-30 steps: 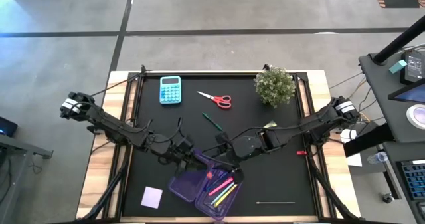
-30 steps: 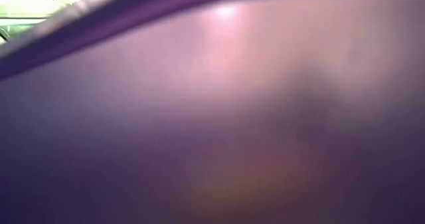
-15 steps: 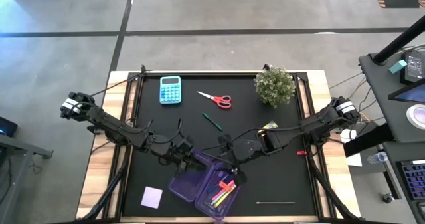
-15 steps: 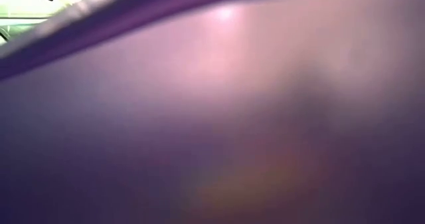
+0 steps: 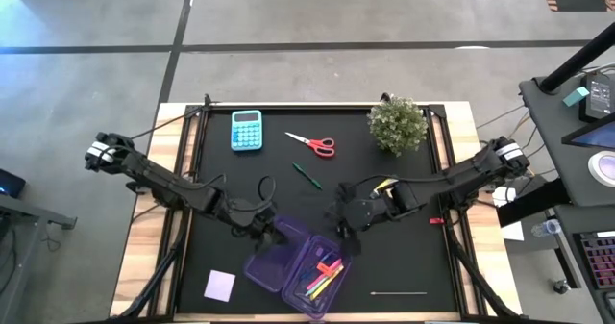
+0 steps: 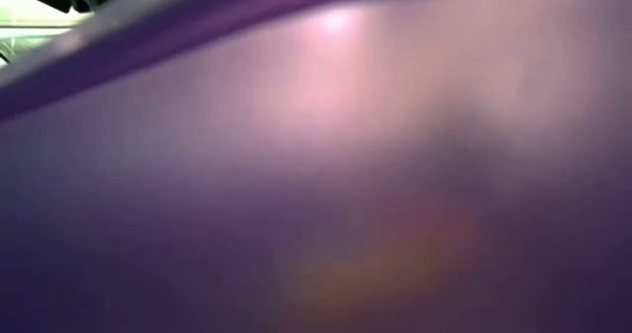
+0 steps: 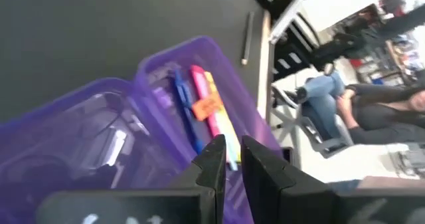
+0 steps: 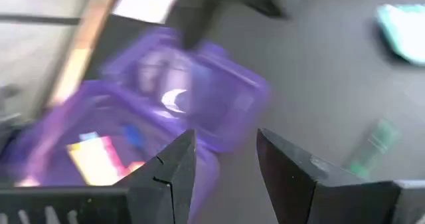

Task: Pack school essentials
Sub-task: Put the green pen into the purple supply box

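Pens (image 5: 322,274) stay cased; right gripper (image 5: 343,230) has withdrawn, empty.

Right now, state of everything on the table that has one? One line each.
Translucent purple plastic case: open, lid laid flat, pens inside.
Pink, yellow and blue pens: lying in the case's tray.
Red-handled scissors: closed, flat on the mat.
Green pen: loose on the mat.
Square lilac note pad: flat, unpacked.
Left gripper: fingers closed, empty, above the case.
Right gripper: fingers open, empty.
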{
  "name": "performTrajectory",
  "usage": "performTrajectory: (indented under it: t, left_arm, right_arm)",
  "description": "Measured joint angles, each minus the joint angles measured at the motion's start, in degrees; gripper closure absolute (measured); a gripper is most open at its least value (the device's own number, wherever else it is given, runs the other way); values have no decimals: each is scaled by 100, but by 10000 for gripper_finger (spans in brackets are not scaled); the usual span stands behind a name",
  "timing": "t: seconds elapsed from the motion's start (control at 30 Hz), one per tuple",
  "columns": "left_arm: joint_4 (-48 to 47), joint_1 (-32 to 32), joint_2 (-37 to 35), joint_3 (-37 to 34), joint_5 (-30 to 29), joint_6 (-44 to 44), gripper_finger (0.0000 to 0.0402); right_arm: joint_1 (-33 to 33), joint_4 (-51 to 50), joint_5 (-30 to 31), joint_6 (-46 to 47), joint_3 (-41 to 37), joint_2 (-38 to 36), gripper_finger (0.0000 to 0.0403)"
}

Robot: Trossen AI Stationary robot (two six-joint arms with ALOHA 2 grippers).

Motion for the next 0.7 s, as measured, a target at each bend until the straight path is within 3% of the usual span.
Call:
performTrajectory:
  t: [0.1,0.23,0.43,0.7]
  left_arm:
    - [-30,91,0,0,0,5,372]
    - [-38,174,-24,0,4,230,372]
    - [-61,197,-173,0,29,491,356]
    - [-62,197,-536,0,77,1219,276]
  right_arm:
    - [-138,-545,655,852,0,21,255]
    - [-457,-969,852,1725,-21,65,255]
    - [-978,-759,606,2049,-129,125,238]
    - [-1522,-607,158,2423,-214,639,186]
